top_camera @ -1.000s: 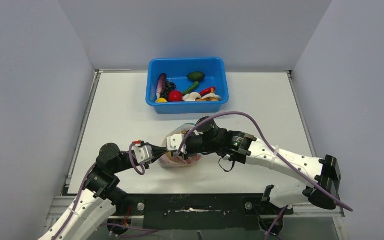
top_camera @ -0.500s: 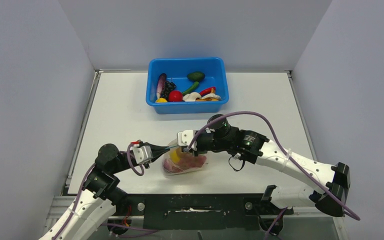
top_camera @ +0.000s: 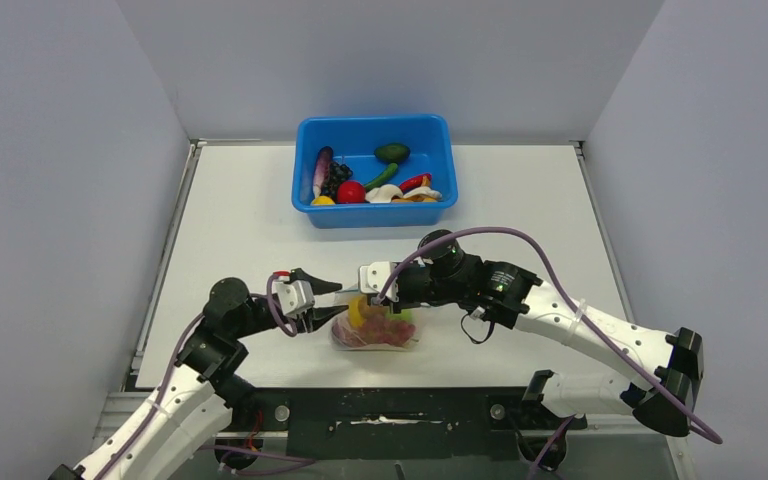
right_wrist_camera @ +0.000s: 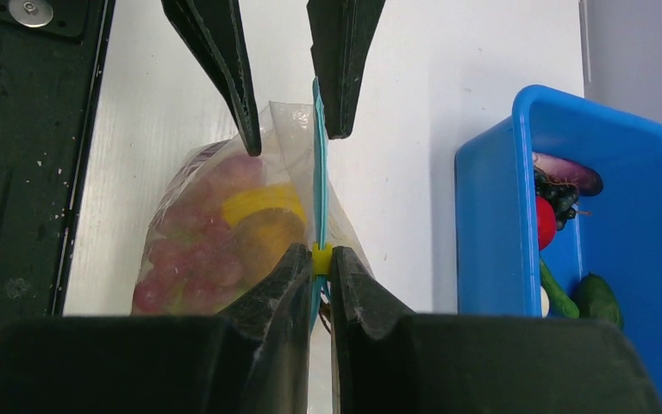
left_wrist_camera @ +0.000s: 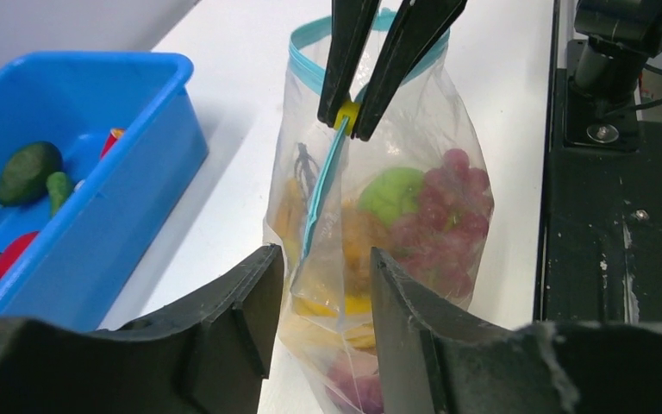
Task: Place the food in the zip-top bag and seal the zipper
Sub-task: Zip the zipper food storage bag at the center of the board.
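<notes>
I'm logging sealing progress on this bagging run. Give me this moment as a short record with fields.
bag: zip-top bag, clear
contents: grapes, green apple, yellow pieces
right: right gripper shut on the zipper at its yellow slider
left: left gripper open, fingers flanking the bag's end
seal: strip looks closed from slider toward left gripper; mouth open beyond slider
behind: blue tub holding other toy food

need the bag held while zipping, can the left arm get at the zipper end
Probably yes: the left end effector is open, the zipper end lines up with its gap, and nothing lies between. The right end effector is shut on the zipper farther along.
</notes>
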{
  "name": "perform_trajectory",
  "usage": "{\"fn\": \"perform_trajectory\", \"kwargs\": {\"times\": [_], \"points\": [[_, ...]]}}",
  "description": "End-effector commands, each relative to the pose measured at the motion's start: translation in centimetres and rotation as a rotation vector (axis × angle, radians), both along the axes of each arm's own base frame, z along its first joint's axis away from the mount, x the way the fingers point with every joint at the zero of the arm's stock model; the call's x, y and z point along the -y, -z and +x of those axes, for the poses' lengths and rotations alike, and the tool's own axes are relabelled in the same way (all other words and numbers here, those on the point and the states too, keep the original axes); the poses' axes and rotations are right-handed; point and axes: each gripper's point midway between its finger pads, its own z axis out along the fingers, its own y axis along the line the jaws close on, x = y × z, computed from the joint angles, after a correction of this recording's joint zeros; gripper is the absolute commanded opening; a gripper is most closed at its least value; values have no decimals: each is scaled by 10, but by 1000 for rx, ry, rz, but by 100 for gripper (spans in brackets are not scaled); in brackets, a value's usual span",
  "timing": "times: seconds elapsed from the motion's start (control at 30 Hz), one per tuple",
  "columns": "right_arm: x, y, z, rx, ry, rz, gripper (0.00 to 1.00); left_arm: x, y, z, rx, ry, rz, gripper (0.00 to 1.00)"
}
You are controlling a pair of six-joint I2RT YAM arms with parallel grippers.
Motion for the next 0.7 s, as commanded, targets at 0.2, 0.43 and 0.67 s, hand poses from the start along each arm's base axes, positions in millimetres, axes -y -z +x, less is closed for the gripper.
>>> {"fn": "perform_trajectory", "kwargs": {"times": [0.2,0.43,0.67], "points": [[-11,-20,-2,48,-36,68,0,12,-39,3,117,67,-67,41],[-16,-20,-1,43,-46,68,0,17,-48,0,131,102,-83,30],[-12,-17,-1,31,-27,51,0,13,-53,-4,164,100,-92,0]]}}
